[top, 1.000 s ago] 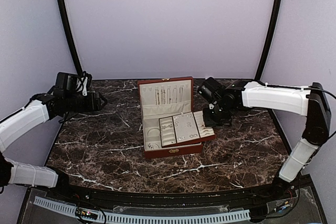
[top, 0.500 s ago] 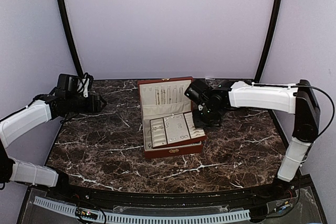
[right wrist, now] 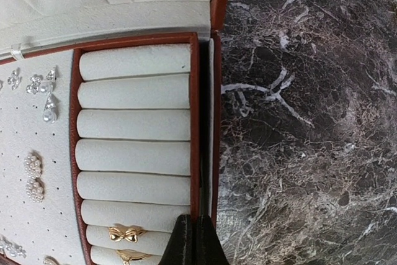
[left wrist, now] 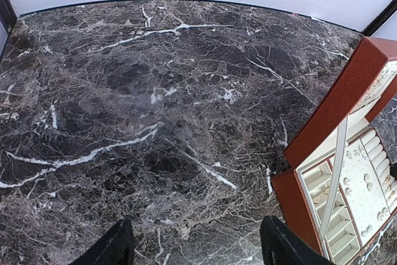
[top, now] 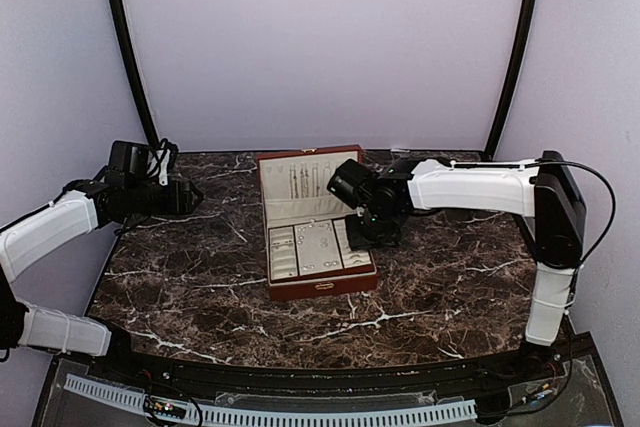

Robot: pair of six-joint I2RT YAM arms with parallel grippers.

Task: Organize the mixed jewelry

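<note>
Black and pressed tight together, the right gripper (right wrist: pixel 192 240) meets the seam between the cream insert tray (right wrist: pixel 133 122) and the right wall of the red-brown wooden box (top: pixel 320 285). The mixed jewelry (right wrist: pixel 34 175) sits on that tray: pale earrings on the panel, gold rings in the near rolls. We judge a slow, level push safest. The left gripper (left wrist: pixel 193 249) hangs wide over the marble table (left wrist: pixel 155 122).
</note>
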